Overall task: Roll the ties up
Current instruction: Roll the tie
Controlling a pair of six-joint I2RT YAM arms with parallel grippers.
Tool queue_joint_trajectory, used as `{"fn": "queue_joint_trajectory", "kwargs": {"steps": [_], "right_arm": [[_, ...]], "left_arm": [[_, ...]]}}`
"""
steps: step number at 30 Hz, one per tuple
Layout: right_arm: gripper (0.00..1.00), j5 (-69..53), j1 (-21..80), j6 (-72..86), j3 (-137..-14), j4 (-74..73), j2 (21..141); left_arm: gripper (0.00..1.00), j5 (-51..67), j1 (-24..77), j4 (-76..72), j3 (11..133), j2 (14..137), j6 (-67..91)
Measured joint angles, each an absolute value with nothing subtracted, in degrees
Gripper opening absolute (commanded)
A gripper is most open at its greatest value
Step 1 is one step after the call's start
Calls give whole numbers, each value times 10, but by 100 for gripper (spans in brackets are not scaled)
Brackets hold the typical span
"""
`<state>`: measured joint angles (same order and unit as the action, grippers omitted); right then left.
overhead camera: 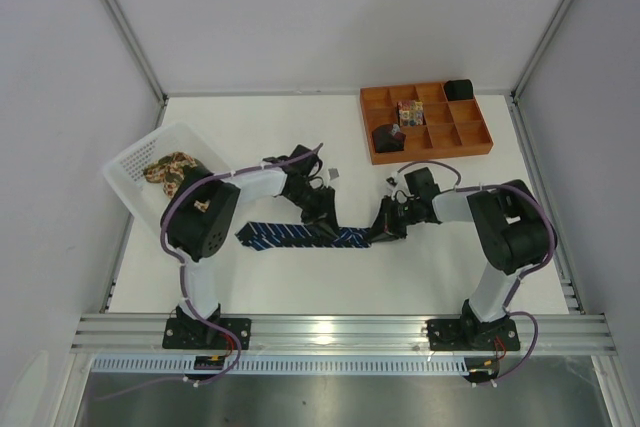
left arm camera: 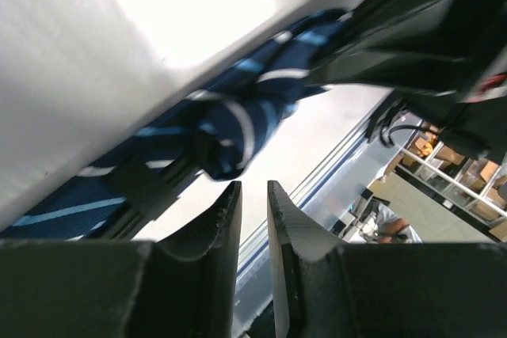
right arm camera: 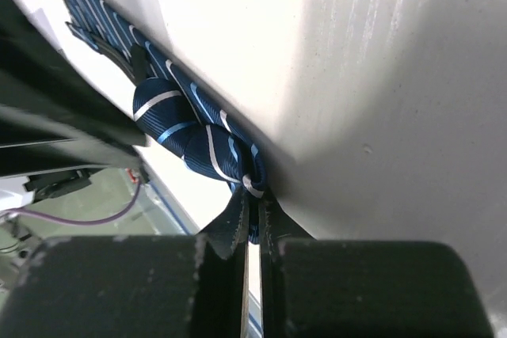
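Note:
The navy striped tie (overhead camera: 290,236) lies flat across the table's middle, its right end bunched into a small fold. My right gripper (overhead camera: 380,234) is shut on that folded end; the right wrist view shows the fold (right arm camera: 194,128) pinched at the gripper's tips (right arm camera: 253,195). My left gripper (overhead camera: 326,225) hovers at the tie just left of the fold. In the left wrist view its jaws (left arm camera: 253,191) stand slightly apart with nothing between them, and the tie (left arm camera: 238,116) is just beyond them. The tan floral tie (overhead camera: 170,171) lies in the white basket.
The white perforated basket (overhead camera: 132,161) sits tilted at the table's left edge. The orange compartment tray (overhead camera: 430,154) stands at the back right and holds two dark rolled items (overhead camera: 386,137) and a colourful one (overhead camera: 409,112). A small white tag sits on the left gripper.

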<state>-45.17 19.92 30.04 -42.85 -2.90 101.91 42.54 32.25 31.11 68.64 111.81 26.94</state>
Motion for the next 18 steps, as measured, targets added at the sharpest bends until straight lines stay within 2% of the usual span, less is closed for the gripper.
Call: {"fn": "queue_joint_trajectory", "kwargs": {"steps": [6, 15, 16, 18], "right_arm": [[0, -431, 207, 279, -441, -53, 1014], [0, -389, 221, 243, -462, -104, 999], [2, -386, 222, 239, -463, -107, 998], [18, -381, 223, 239, -465, -114, 996]], "left_arm": [[25, 429, 322, 299, 735, 1123, 275], [25, 441, 322, 283, 735, 1166, 285], [25, 442, 322, 281, 734, 1166, 285], [25, 447, 322, 276, 730, 1166, 286]]}}
